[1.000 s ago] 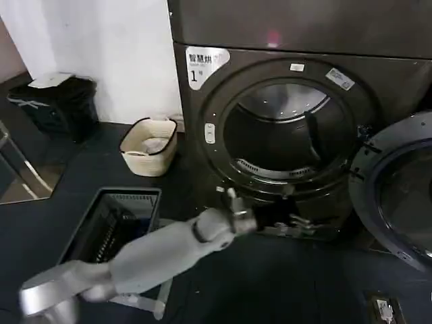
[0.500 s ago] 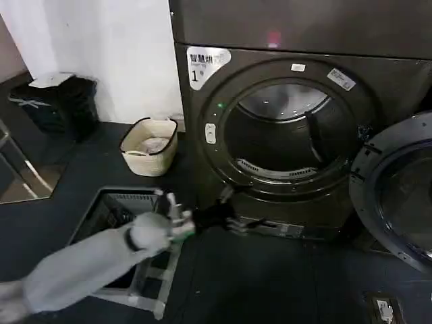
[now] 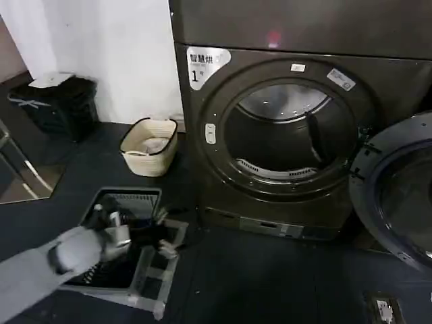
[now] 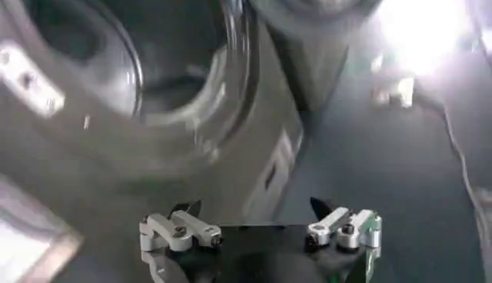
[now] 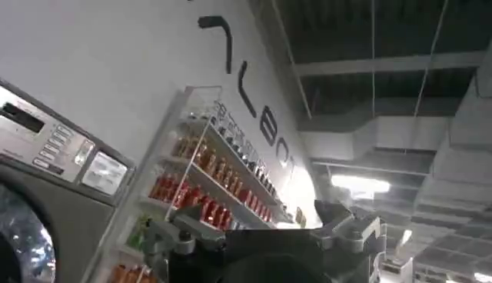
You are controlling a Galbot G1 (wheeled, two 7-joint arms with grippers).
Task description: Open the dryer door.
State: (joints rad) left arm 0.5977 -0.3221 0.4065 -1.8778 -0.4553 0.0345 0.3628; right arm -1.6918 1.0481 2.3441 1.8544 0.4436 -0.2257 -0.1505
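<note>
The dryer (image 3: 202, 169) is a dark front-loader with a white label marked "1" (image 3: 206, 64). Its round drum opening (image 3: 287, 135) stands uncovered. The dryer door (image 3: 398, 196), chrome-rimmed with dark glass, is swung wide open at the right edge of the head view. My left gripper (image 3: 164, 233) hangs low at the left, over a floor crate and well clear of the machine. It is open with nothing between its fingers. In the left wrist view that gripper (image 4: 254, 208) faces the blurred dryer front (image 4: 115, 154). My right gripper (image 5: 257, 219) is open and empty, pointing up toward the ceiling.
A grey slatted crate (image 3: 115, 202) lies on the dark floor under my left arm. A wicker basket (image 3: 148, 145) and a black bin (image 3: 57, 104) stand by the white wall. Another unit (image 3: 304, 20) is stacked above the dryer. Shelves of bottles (image 5: 200, 184) appear in the right wrist view.
My left arm has pulled back from the dryer's lower front, moving left and down to above the crate. The door has stayed open at the right.
</note>
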